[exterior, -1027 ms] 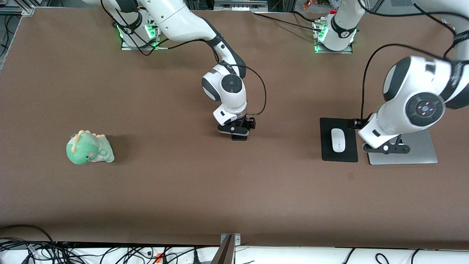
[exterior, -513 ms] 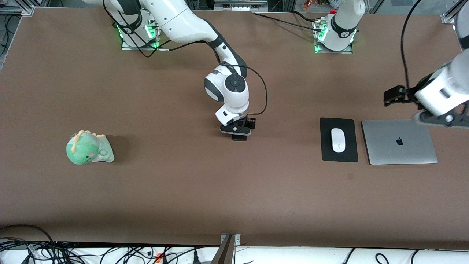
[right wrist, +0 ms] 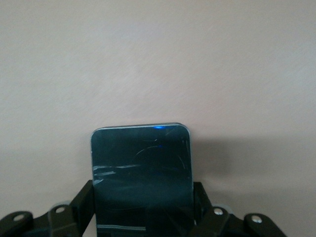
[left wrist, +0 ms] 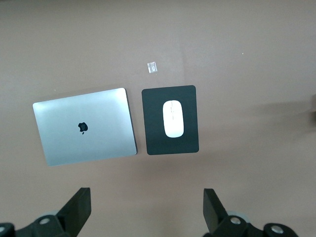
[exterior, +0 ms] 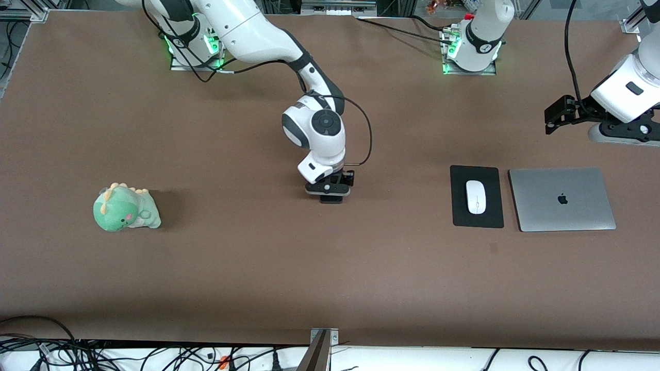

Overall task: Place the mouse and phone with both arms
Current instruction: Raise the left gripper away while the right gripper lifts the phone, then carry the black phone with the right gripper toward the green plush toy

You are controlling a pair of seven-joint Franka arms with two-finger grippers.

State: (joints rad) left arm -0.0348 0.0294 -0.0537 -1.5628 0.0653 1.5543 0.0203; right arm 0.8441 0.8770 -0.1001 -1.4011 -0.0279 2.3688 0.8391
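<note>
the brown table [exterior: 247,268] carries everything. the two arms come next in size: the right arm reaches from its base to the table's middle, and the left arm is drawn up near its own end of the table. the silver laptop [exterior: 562,199] lies closed at the left arm's end, with the black mouse pad [exterior: 459,219] just beside it toward the middle. a green plush dinosaur [exterior: 125,208] sits well apart toward the right arm's end, nothing to do with the task by the look of it

the right gripper [exterior: 330,195] is low over the middle of the table, its jaws pinching the phone [right wrist: 140,173] by its long edges so the slab hangs flat, ready to be laid down or carried level; whether it touches the table cannot be told. the left gripper [left wrist: 145,212] hovers high, jaws spread wide and empty, looking down on the laptop and pad. the mouse [exterior: 476,196] rests on the mouse pad, so its half seems done

compared with a second ago, the left arm has lifted off the laptop and pulled away toward its base, while the right gripper has only shifted a little in place
</note>
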